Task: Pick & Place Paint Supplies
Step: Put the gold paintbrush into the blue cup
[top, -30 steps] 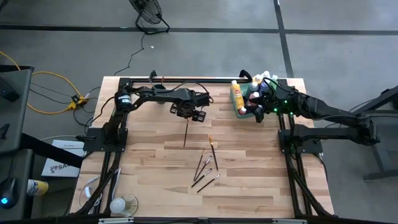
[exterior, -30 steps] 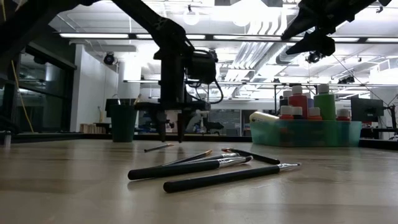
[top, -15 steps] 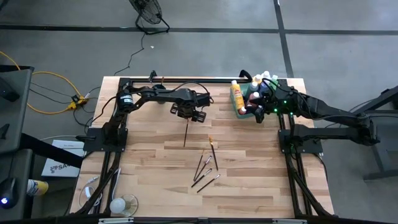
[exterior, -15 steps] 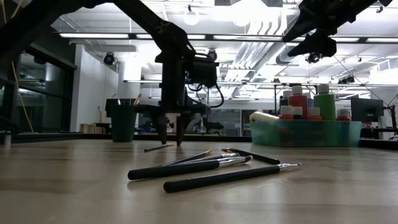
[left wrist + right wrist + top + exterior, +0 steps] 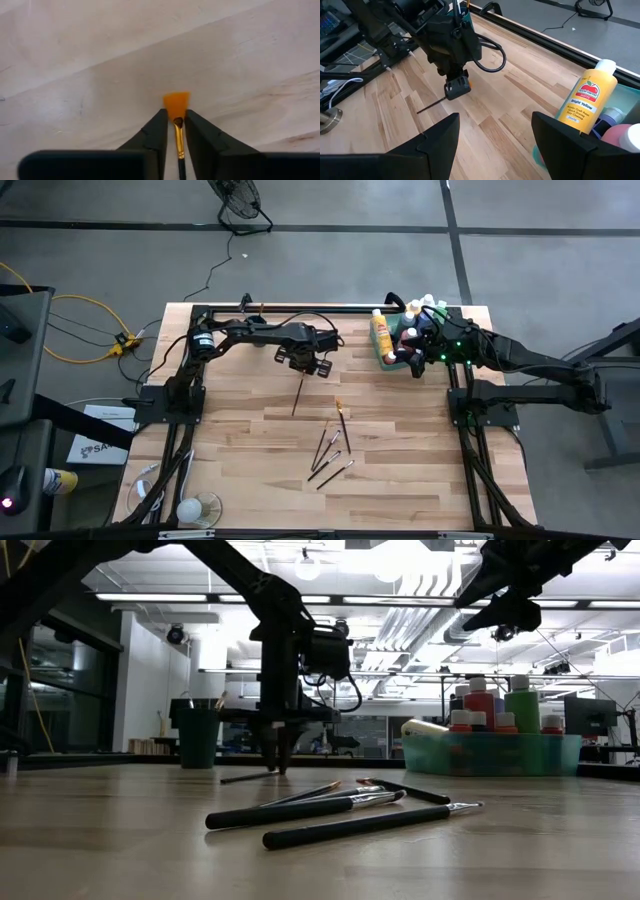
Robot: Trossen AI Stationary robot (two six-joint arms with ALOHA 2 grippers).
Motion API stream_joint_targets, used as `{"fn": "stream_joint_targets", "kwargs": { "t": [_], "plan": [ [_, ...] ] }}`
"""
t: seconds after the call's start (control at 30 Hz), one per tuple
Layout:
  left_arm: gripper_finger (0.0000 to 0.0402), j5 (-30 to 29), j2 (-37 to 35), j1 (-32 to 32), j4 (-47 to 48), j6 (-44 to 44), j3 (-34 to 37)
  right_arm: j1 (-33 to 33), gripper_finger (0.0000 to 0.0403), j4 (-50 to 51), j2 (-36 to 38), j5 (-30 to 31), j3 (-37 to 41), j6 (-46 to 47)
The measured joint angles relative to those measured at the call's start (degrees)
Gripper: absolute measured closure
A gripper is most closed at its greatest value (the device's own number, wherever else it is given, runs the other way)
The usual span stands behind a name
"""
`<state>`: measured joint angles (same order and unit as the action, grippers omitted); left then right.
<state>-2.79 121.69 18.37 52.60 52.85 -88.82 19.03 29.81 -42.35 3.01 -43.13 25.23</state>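
Observation:
A thin dark-handled paintbrush (image 5: pixel 297 396) with orange bristles (image 5: pixel 177 99) lies on the wooden table left of centre. Its handle points toward the near edge. My left gripper (image 5: pixel 308 367) (image 5: pixel 176 114) stands over its bristle end, pointing down, shut on it. Several more paintbrushes (image 5: pixel 331 448) (image 5: pixel 330 812) lie loose nearer the front. Capped paint bottles, one a yellow bottle (image 5: pixel 585 97), stand in the green tray (image 5: pixel 490 754) at the far right. My right gripper (image 5: pixel 413 361) hangs open above that tray. My left gripper pinches the paintbrush between its two fingers at the metal ferrule (image 5: pixel 177 129), just behind the bristles. The fingers come from above, pointing down, and lie across the brush. The bristles stick out past the fingertips, and the handle (image 5: pixel 243 777) lies low along the table.
A dark round cup (image 5: pixel 198 736) stands at the far left in the low view. The black frame rail (image 5: pixel 300 308) runs along the far edge. Bare wood lies between the held brush and the loose brushes.
My left gripper has sunk a little onto the brush and its fingers have shut on the brush's bristle end. The free end of the handle has swung slightly toward the table's left. My right gripper has kept still.

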Motion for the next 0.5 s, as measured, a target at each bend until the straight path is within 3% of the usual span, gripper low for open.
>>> {"fn": "stream_joint_targets", "kwargs": {
  "t": [0.2, 0.5],
  "plan": [
    [0.0393, 0.6, 0.0, 0.0, -0.1, -1.1, 0.1, 0.0, 0.0160, 0.0, 0.0, 0.0, 0.0, 0.0],
    [0.0401, 0.9, -0.2, 0.0, 1.0, -3.5, -1.3, 0.0, 0.0160, 0.0, 0.0, -0.1, 0.0, -1.3]
  ]
}}
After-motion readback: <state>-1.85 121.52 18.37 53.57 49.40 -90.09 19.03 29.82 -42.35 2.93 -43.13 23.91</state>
